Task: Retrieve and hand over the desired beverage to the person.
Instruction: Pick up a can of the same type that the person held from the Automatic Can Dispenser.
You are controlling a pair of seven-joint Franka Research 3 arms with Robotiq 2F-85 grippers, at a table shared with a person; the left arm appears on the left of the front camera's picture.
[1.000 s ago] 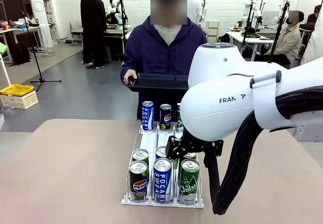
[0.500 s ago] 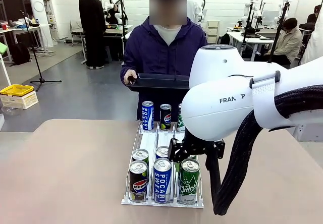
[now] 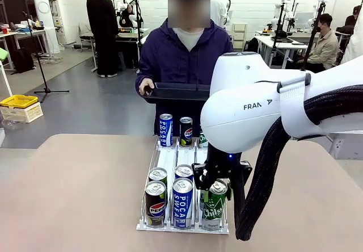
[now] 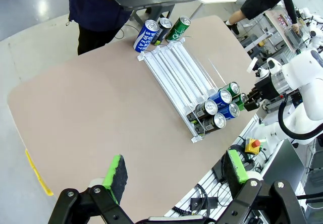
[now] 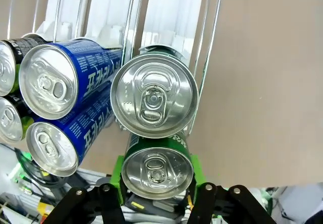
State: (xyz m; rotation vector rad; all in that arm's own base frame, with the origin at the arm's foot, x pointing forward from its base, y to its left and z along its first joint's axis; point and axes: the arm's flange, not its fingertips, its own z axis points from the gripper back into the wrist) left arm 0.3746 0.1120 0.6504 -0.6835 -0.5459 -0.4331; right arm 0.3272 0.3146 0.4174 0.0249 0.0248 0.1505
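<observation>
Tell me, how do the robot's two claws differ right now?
The left gripper is open and empty, hovering well above the table; the right gripper is shut on the front green can in the rack. Both have green pads.

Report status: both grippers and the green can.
Right gripper shut on front green can, right lane of rack. Left gripper open, above table. Second green can close behind.

Green can (image 5: 157,171) between the right claw's (image 5: 157,179) green pads (image 5: 117,173); beyond it a silver-topped green can (image 5: 154,100); beside the claw, blue white-lettered cans (image 5: 55,80); tan table (image 5: 257,82); person's (image 3: 164,53) dark purple jacket.
</observation>
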